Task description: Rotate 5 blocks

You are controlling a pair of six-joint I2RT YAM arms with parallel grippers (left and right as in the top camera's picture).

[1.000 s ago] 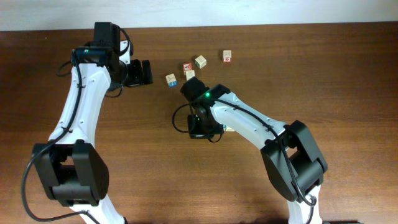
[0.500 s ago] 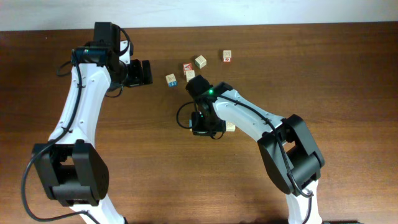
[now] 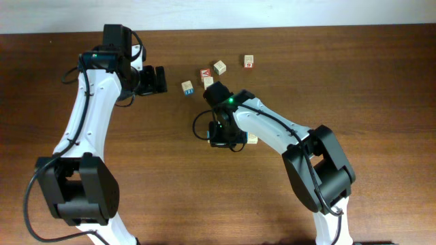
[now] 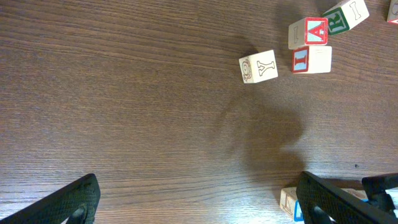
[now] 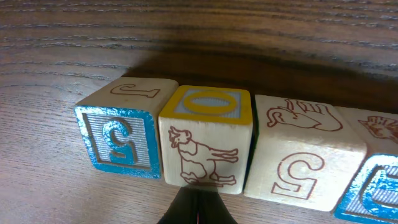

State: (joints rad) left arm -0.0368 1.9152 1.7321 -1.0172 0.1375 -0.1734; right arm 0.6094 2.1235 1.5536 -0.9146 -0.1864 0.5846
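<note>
Dark wood table (image 3: 157, 170), strip of white wall (image 3: 272, 13) past its far edge. Five loose alphabet blocks (image 3: 219, 67) sit mid-table near that edge. A row of blocks (image 5: 205, 143) hides mostly under my right gripper (image 5: 198, 213), fingers pressed together, empty. Left gripper (image 3: 158, 79) is spread wide.

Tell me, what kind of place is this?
Probably a robot lab or test bench, not a playroom: two robot arms stand at a plain wooden table, working with little alphabet blocks.
</note>
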